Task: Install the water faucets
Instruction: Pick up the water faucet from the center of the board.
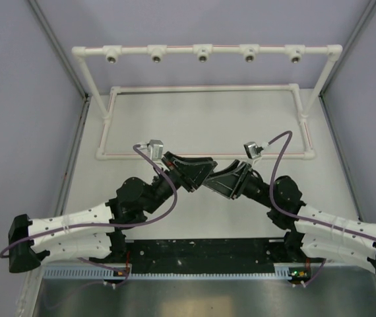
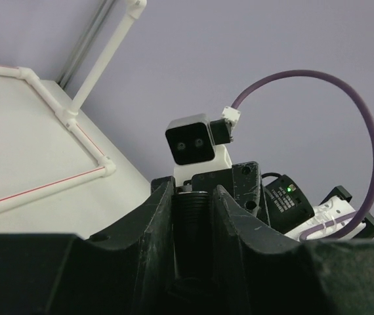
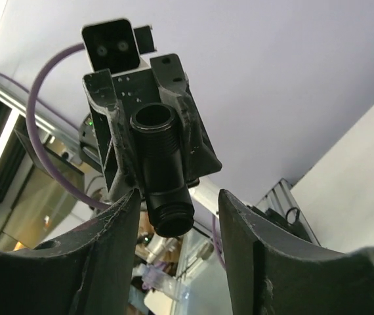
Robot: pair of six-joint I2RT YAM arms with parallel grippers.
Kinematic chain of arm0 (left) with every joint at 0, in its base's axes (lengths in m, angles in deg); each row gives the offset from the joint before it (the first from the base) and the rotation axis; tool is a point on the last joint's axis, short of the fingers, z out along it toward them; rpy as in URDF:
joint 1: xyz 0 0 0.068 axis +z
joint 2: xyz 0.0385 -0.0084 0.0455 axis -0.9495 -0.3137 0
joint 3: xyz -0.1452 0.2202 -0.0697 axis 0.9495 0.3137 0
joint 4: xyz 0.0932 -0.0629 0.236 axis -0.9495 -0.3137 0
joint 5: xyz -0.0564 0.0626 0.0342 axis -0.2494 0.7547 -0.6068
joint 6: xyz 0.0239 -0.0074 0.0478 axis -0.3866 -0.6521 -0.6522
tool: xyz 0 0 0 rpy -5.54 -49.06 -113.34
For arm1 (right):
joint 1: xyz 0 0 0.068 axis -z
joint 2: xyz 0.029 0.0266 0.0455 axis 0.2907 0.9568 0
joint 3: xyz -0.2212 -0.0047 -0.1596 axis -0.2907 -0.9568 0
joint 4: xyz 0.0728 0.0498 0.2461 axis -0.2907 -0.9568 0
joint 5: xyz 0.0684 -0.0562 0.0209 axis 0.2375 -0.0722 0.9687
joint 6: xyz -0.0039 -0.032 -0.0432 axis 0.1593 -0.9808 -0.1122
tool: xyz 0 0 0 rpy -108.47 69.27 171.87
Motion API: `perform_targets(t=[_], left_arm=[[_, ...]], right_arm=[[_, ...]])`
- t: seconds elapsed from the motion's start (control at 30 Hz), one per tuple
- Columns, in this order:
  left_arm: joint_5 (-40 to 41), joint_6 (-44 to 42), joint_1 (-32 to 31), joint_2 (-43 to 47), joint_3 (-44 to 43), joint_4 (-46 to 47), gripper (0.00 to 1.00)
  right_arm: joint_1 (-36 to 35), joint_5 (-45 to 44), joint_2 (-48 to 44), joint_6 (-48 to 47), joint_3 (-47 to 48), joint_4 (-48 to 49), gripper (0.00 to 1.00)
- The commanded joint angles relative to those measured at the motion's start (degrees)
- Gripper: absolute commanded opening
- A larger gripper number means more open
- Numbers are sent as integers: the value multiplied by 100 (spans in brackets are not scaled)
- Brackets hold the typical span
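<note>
Clamps stubby black threaded faucet (image 3: 162, 172) in left gripper (image 2: 192, 193), just nearside of white pipe frame (image 1: 178, 49); spreads right gripper (image 3: 178, 197) fingers apart, flanking it.

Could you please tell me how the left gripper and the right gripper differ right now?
The left gripper has its fingers shut on the black threaded faucet piece. The right gripper has its fingers apart on either side of that piece, with a clear gap on one side. The left gripper carries the piece, while the right gripper holds nothing. Both meet tip to tip above the middle of the table.
</note>
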Motion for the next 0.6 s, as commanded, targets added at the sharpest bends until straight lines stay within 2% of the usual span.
perform_targets(t=[0.0,0.1,0.3,0.4,0.57], left_arm=[[-248,-8,-2,241,-419,-303,0],[-433,53,-2,294,-498,-637,0],[-574,167,-2,382,-481,-787,0],[-548,159,-2,382,-472,-787,0],[-539,115,-2,338,-498,-804,0]], right_arm=[[-11,438,-397,-782,492,-850,50],[-11,473,-643,-1107,545,-1448,48],[-2,456,-1083,-1512,571,-2002,38],[-11,464,-1128,-1565,597,-2091,34],[-2,596,-1066,-1557,563,-1994,32]])
